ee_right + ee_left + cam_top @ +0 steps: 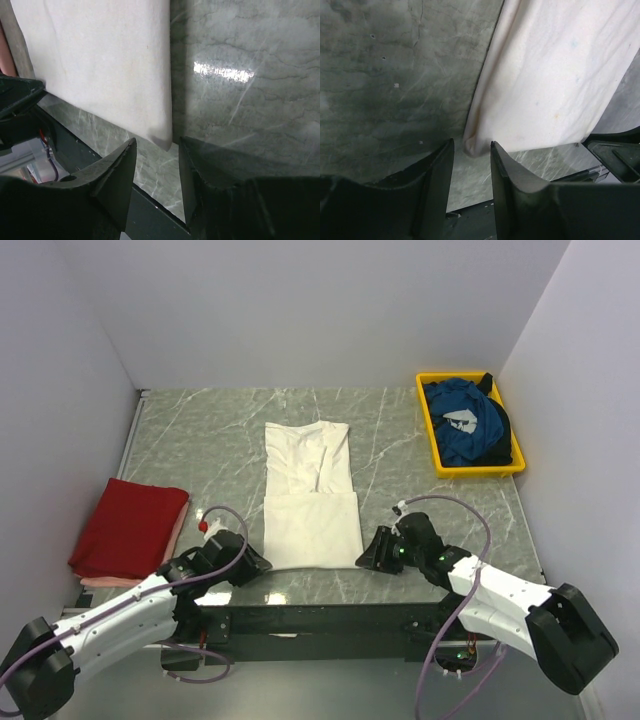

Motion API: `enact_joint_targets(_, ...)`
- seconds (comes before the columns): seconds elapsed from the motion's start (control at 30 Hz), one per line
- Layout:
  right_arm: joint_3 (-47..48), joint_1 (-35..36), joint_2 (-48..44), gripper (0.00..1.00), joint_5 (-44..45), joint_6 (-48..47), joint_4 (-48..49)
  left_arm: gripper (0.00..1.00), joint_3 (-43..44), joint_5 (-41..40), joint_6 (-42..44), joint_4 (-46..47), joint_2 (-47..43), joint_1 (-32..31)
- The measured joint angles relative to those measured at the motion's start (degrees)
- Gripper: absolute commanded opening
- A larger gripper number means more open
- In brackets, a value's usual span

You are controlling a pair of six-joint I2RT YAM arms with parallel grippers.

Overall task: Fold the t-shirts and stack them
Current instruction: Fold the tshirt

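Note:
The cream-white t-shirt (310,495) lies partly folded in the middle of the marble table, its near half doubled over. My left gripper (262,565) is open at its near left corner (472,147), the corner just ahead of the gap between the fingers. My right gripper (366,556) is open at its near right corner (165,140), likewise just ahead of the gap. The dark red t-shirt (130,525) lies folded at the left edge. The blue t-shirt with a white print (465,422) lies crumpled in the tray.
A yellow plastic tray (433,435) stands at the back right. A thin pale layer shows under the red tee (105,583). The table's near edge (320,595) runs just behind both grippers. White walls close in the table.

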Motion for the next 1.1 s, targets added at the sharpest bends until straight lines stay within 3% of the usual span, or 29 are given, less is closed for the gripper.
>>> enact_joint_targets(0.27, -0.8, 0.1, 2.4, 0.38, 0.3, 1.6, 4.3, 0.27, -0.2, -1.5, -2.2, 2.1, 2.3, -1.3)
enact_joint_targets(0.37, -1.2, 0.1, 3.0, 0.29, 0.4, 1.9, 5.3, 0.17, -0.4, -1.9, -2.3, 2.0, 2.3, -1.4)
enact_joint_targets(0.5, -1.6, 0.1, 3.7, 0.11, 0.4, 2.3, 5.9, 0.01, -0.5, -2.1, -2.6, 2.3, 2.4, -1.5)
enact_joint_targets(0.6, -1.6, 0.1, 3.5, 0.00, 0.4, 2.2, 5.8, 0.01, -0.5, -2.1, -2.4, 2.2, 2.2, -1.6)
enact_joint_targets(0.77, -1.6, 0.1, -0.1, 0.00, 0.3, 1.9, 3.5, 0.01, -0.4, -2.1, -1.5, 0.4, -0.6, -1.8)
enact_joint_targets(1.1, -1.7, 1.3, -19.0, 0.00, -0.4, -0.3, -10.4, 0.01, 4.2, -2.1, 0.5, -8.9, -10.1, -5.7)
